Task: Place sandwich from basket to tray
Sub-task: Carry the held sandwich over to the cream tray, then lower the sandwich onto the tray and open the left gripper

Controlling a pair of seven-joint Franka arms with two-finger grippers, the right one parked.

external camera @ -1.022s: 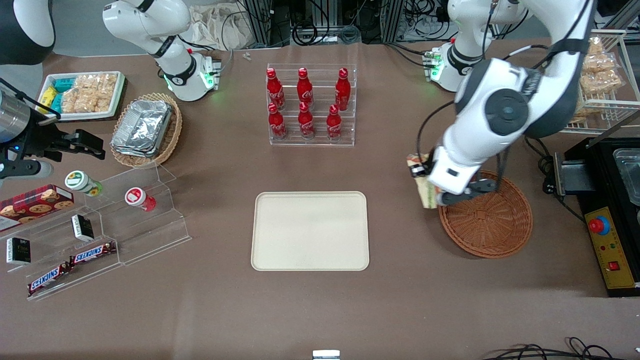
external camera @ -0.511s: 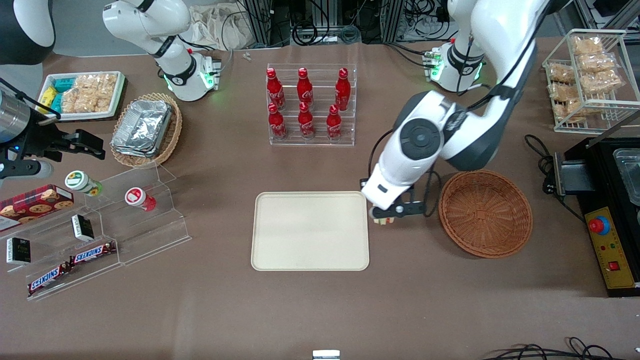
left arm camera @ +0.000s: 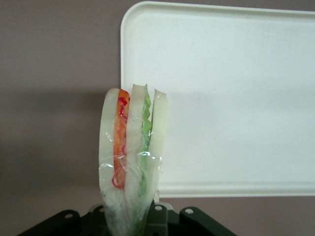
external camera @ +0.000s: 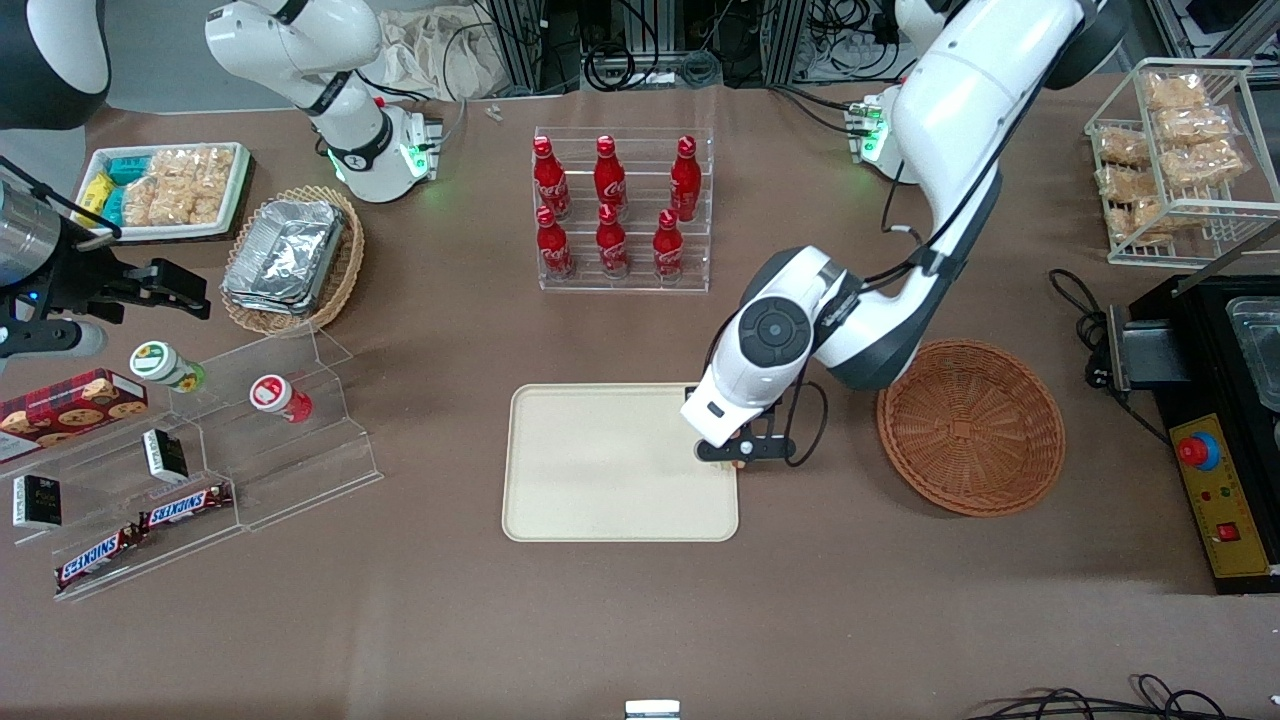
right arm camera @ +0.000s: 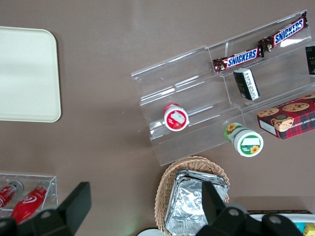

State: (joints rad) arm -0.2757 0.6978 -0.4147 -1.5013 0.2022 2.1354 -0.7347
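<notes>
Left wrist view: tool (left arm camera: 135, 221) grips unlabelled sandwich (left arm camera: 132, 157) above tray (left arm camera: 236, 98).

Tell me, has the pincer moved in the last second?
Yes. The pincer, shut on the sandwich, went from the basket to the tray's edge.

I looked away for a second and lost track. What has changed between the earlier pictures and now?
The gripper carried the sandwich away from the basket, across the table, and now holds it over the edge of the tray that lies nearest the basket. It stays shut on the sandwich, which is not yet set down. The basket, now empty, the tray and the bottle rack have not moved.
</notes>
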